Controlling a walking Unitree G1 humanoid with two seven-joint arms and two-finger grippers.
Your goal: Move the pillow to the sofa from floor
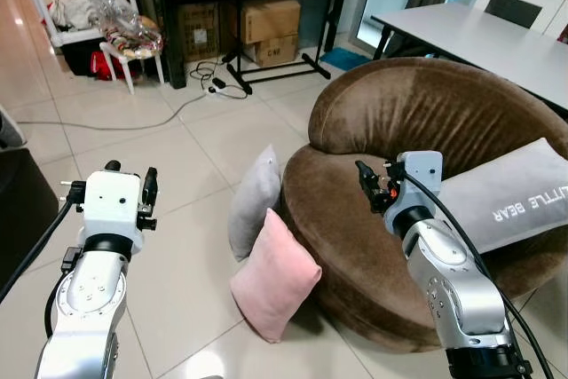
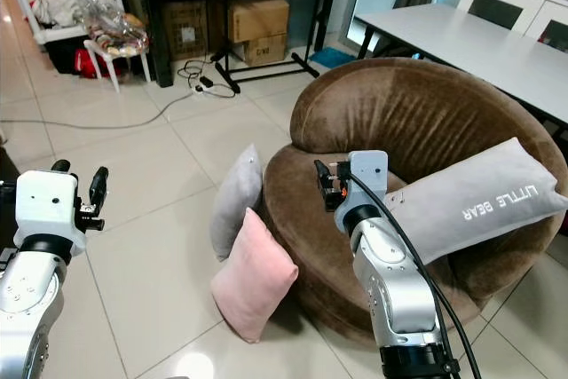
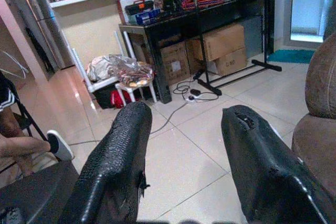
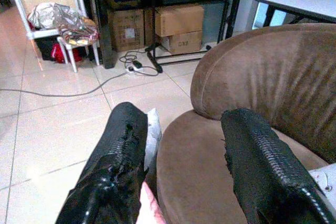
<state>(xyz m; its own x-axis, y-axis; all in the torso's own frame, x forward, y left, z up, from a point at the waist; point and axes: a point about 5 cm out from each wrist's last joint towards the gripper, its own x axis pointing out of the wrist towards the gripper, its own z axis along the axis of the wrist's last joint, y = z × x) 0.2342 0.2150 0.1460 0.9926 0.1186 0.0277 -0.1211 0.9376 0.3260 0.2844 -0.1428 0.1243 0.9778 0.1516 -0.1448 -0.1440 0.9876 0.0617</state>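
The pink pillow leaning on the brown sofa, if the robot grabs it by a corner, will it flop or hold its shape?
The pink pillow looks plump and soft, so it would likely sag and dangle from a corner pinch. It is probably light for its bulk. It stands on edge against the brown sofa and the grey pillow, so a push may topple it flat onto the floor tiles.
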